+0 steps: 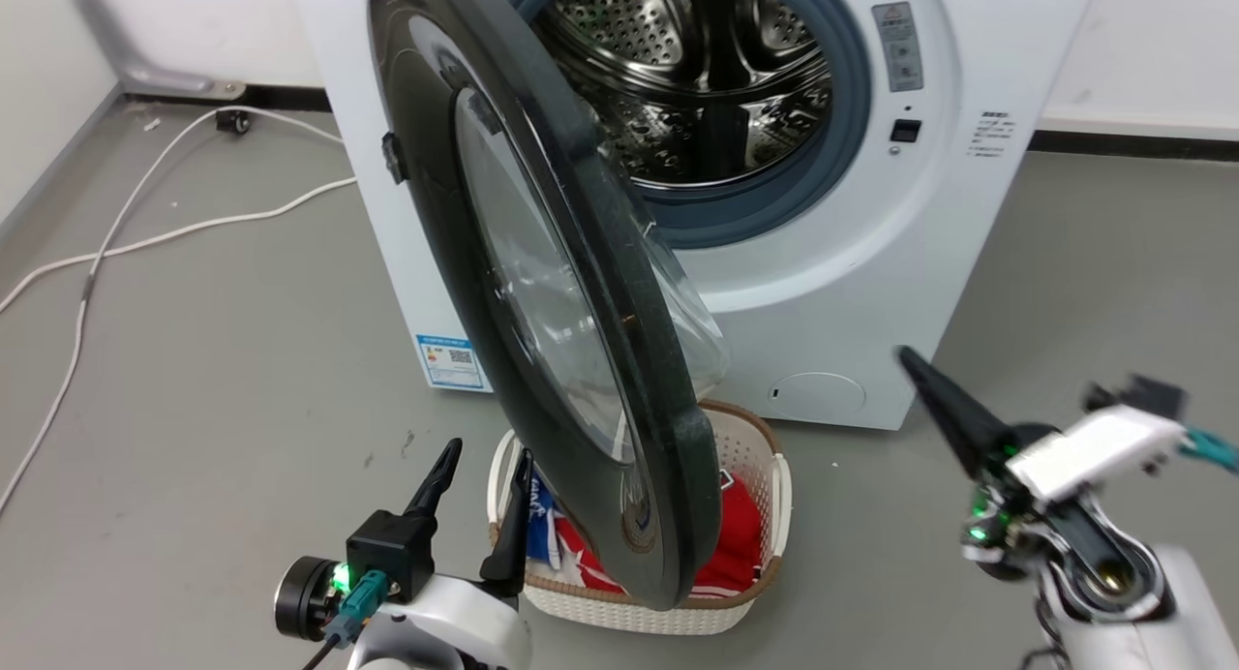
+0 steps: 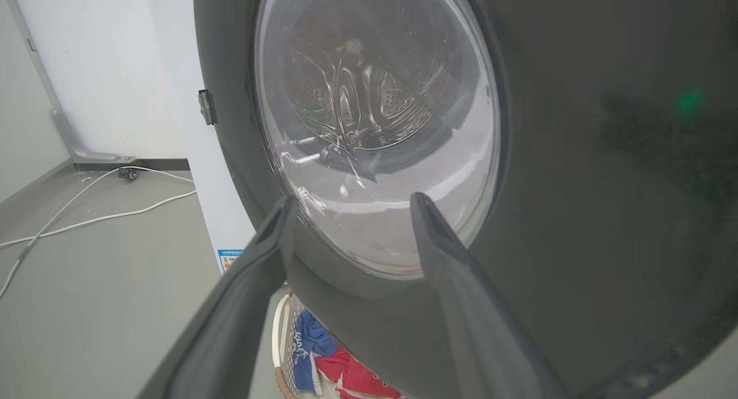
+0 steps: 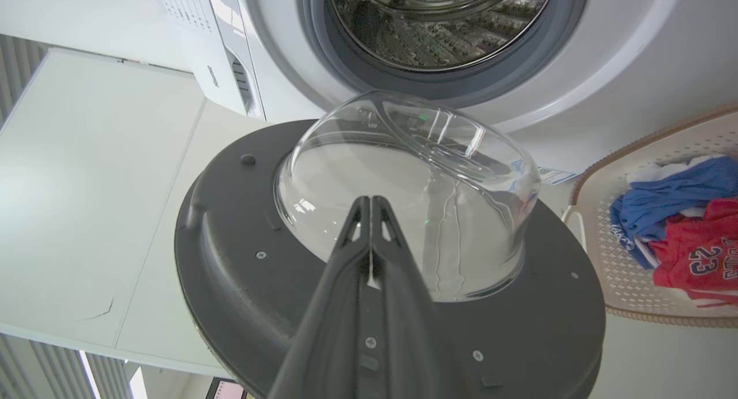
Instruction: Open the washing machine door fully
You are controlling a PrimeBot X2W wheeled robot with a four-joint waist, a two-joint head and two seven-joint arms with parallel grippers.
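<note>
The white washing machine (image 1: 871, 292) stands ahead with its steel drum (image 1: 697, 79) exposed. The washing machine door (image 1: 542, 292) is swung out towards me, nearly edge-on, hinged at the left. My left gripper (image 1: 486, 454) is open at the door's outer face. In the left wrist view that gripper (image 2: 351, 200) has its fingers spread before the lower glass (image 2: 375, 128); contact is unclear. My right gripper (image 1: 908, 358) is shut and empty, off to the right of the door. In the right wrist view it (image 3: 371, 200) points at the bulging glass bowl (image 3: 415, 197) on the door's inner side.
A white laundry basket (image 1: 750, 438) with red and blue clothes (image 1: 740, 534) sits on the floor under the door's lower edge. White cables (image 1: 145, 234) trail over the grey floor at the left. The wall runs behind the machine.
</note>
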